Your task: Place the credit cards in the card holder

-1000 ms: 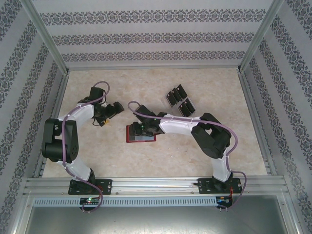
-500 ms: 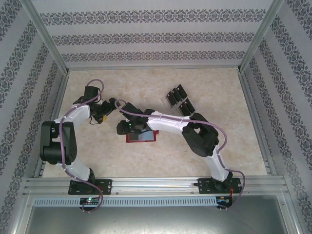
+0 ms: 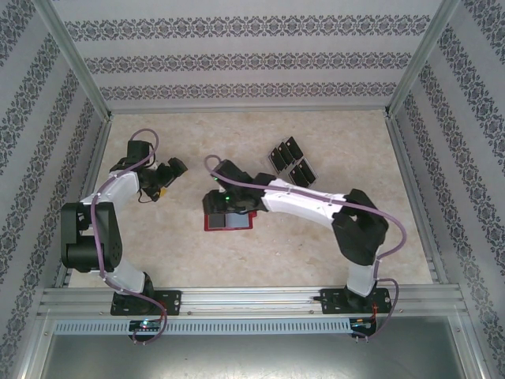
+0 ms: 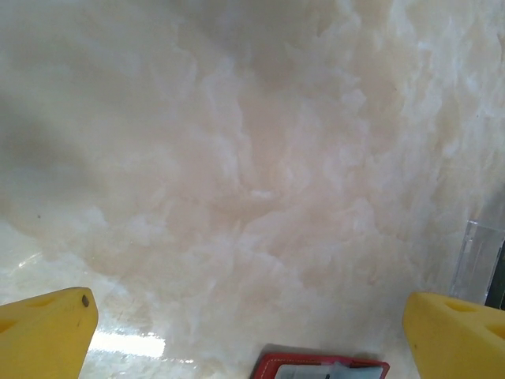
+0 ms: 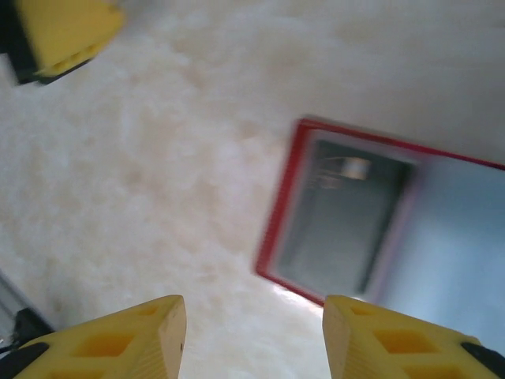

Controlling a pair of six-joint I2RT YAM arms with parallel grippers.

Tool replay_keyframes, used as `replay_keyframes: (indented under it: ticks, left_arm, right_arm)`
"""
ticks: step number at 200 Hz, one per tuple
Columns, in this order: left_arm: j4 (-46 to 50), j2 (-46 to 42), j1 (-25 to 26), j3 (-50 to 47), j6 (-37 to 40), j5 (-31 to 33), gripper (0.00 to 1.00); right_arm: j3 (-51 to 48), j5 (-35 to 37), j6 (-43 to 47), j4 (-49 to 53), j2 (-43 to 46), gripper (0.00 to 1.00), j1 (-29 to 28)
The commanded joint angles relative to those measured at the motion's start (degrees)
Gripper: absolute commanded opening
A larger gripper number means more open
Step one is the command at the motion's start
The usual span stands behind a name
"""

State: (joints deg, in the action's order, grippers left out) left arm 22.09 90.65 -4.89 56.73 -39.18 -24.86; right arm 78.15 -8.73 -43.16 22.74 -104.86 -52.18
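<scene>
Around the workspace stand patterned walls and metal frame posts, on a pale marbled tabletop [image 3: 316,253]. The credit cards [image 3: 290,162] sit as a cluster of small black rectangles right of centre in the upper half of the overhead view, well apart from both arms' tips. They seem to stand in a clear plastic rack [image 4: 476,251], a corner of which shows at the right edge of the left wrist view; from overhead it can hardly be made out.

The card holder [image 3: 229,222] lies open and flat just below centre in the overhead view, red rim around grey pockets. The right arm's wrist hangs over its upper edge and hides part of it. In the left wrist view only a strip of it shows, cut off by the bottom edge. In the right wrist view it is blurred and runs off the right side.

The left end effector [image 4: 248,316] has its yellow fingers spread wide over bare tabletop, holding nothing. The right end effector [image 5: 252,339] has its fingers apart too, empty, above the card holder and not touching it.
</scene>
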Motion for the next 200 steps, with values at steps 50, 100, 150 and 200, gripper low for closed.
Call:
replay_keyframes:
  ticks: [50,100,150,200]
  left_arm:
    - [4.2,-2.0,2.5,-0.6,3.3,0.5,1.0]
    - [4.3,-1.4,3.4,-0.7,4.0,1.0,1.0]
    - [3.8,-1.2,3.7,-0.8,3.8,1.0,1.0]
    - [3.9,-1.1,4.1,-0.5,3.8,1.1,1.0]
  right_arm:
    - [-12.3,2.5,-3.7,-3.4,1.3,0.5,3.1]
    - [-12.6,2.7,-4.1,-4.5,1.2,0.5,2.7]
    - [-11.5,2.7,-4.3,-4.9,-0.8,0.5,2.5]
    - [-10.1,2.1,-4.1,-5.3,-3.9,0.5,2.5]
